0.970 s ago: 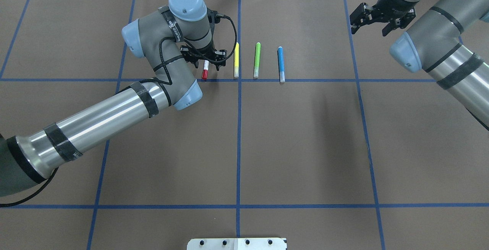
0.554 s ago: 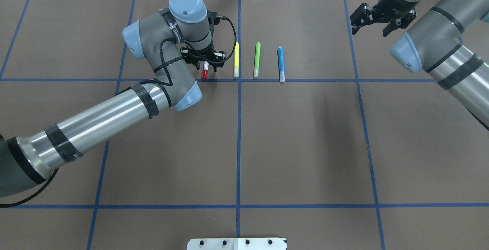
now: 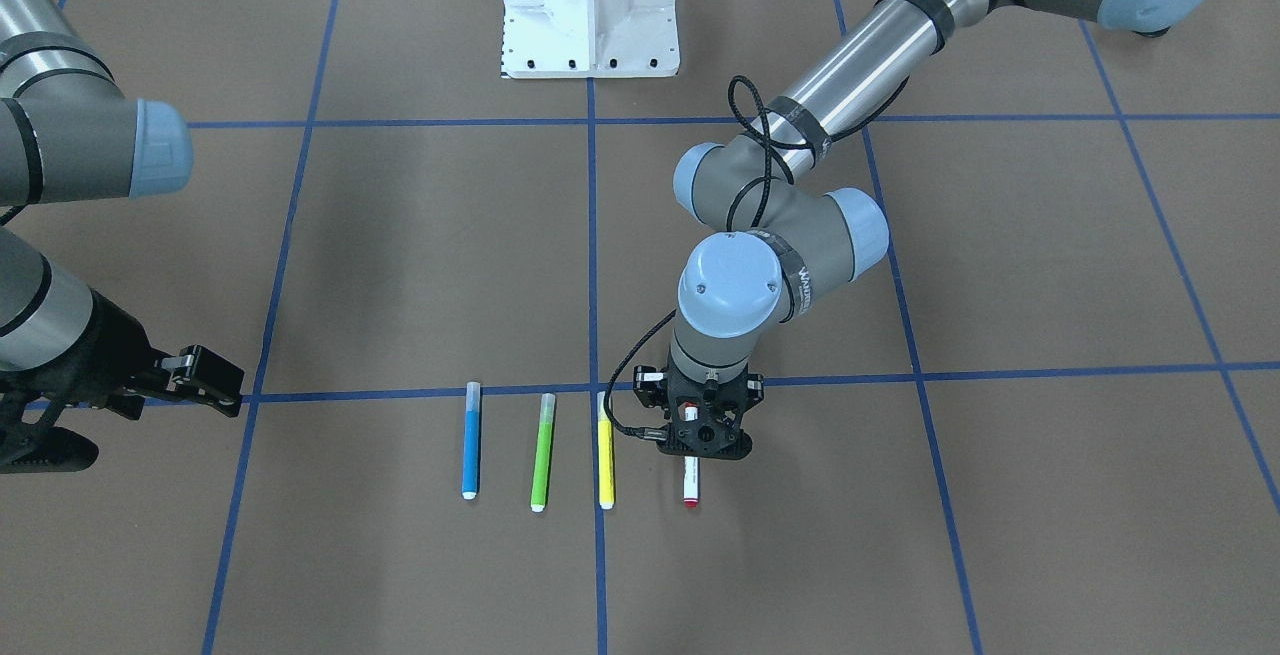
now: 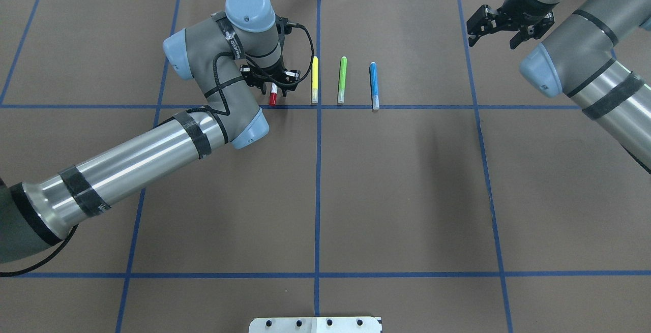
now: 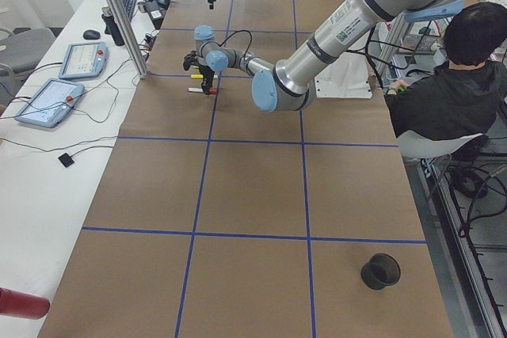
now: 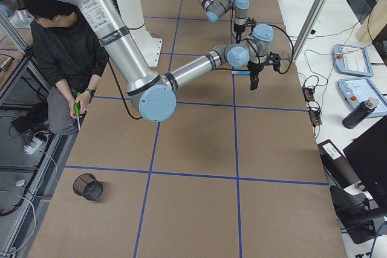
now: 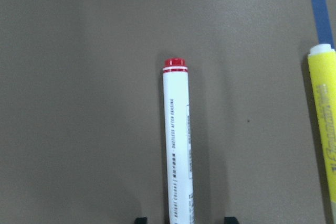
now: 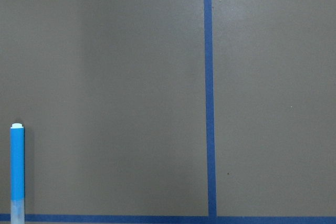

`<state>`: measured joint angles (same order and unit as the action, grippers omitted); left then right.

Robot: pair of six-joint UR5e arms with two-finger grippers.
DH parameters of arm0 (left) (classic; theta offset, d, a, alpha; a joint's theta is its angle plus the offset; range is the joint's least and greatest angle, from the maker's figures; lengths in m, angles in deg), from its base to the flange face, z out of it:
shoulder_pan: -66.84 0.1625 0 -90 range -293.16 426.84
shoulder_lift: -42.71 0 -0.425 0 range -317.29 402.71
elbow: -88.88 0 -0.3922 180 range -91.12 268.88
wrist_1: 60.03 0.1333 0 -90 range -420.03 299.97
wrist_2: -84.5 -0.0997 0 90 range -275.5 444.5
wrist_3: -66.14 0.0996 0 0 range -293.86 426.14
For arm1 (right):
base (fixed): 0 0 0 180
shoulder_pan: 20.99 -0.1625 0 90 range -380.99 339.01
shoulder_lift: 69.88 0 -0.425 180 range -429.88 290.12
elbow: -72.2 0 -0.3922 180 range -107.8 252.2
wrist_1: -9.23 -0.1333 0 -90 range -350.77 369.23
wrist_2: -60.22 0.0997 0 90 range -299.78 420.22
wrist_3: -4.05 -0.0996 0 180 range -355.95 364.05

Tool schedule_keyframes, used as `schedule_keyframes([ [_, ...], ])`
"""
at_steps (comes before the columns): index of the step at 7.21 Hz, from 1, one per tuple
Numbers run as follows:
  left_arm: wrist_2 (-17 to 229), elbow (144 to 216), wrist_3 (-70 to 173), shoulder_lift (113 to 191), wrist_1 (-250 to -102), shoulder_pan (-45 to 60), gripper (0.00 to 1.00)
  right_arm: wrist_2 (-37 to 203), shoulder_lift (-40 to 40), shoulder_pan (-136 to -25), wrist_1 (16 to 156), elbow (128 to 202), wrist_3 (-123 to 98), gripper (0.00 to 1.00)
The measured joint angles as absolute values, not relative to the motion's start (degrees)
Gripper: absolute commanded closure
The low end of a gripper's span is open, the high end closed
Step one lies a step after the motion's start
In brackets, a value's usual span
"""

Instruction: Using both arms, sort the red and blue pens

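The red pen (image 4: 273, 96), white-barrelled with a red cap, lies on the brown table left of the centre tape line. My left gripper (image 4: 273, 85) hangs straight over it, open, its fingertips astride the barrel without touching; the left wrist view shows the red pen (image 7: 177, 145) running up between the two tips. The blue pen (image 4: 374, 85) lies alone at the right end of the pen row, also seen as the blue pen (image 8: 17, 171) in the right wrist view. My right gripper (image 4: 492, 42) hovers open far to its right, holding nothing.
A yellow marker (image 4: 314, 80) and a green marker (image 4: 342, 80) lie between the two pens, parallel to them. A black mesh cup (image 5: 380, 271) stands at the table's left end. A person (image 5: 459, 77) sits beside the robot's white base (image 3: 590, 5).
My left gripper has sunk a little closer over the red pen, covering more of its barrel. The right gripper and all pens stay where they were.
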<state>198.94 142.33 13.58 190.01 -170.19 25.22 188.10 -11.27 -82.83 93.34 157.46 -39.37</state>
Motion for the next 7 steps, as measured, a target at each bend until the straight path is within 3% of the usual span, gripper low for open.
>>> schedule_keyframes([
  [3, 199.0, 142.3, 13.6, 189.8, -170.2, 25.3, 0.48, 188.1, -11.2, -82.8, 93.3, 157.4, -39.4, 0.00],
  [4, 199.0, 142.3, 13.6, 189.8, -170.2, 25.3, 0.54, 188.1, -11.2, -82.8, 93.3, 157.4, -39.4, 0.00],
  [6, 199.0, 142.3, 13.6, 189.7, -170.1, 25.4, 1.00, 188.1, -11.1, -82.8, 93.3, 157.4, -39.4, 0.00],
  [7, 199.0, 142.4, 13.5, 189.7, -170.0, 25.5, 1.00, 188.1, -11.1, -82.8, 93.3, 157.4, -39.4, 0.00],
])
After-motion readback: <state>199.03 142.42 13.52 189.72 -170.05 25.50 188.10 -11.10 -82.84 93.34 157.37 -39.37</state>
